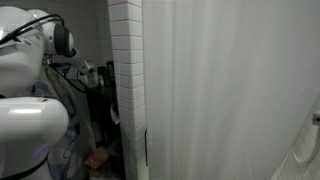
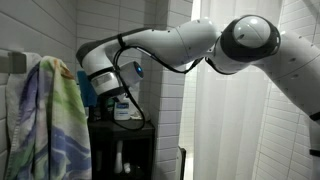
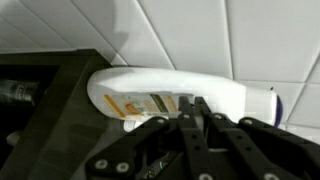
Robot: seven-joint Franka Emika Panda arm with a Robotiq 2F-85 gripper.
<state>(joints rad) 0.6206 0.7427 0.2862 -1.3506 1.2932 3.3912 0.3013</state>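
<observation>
Bottle point(image 3: 190, 90), of white plastic, has its base end at the dark shelf point(image 3: 50, 95) on the left and its blue cap point(image 3: 277, 102) to the right, close before the tiled wall point(image 3: 210, 30). The gripper point(image 3: 195, 112) is just under its middle. The jaws stand near together and perhaps touch it, but I cannot tell if they grasp it or are loose. I judge one risk: the smooth round body may slip or be pushed, so it tips against the wall or falls from the shelf.
</observation>
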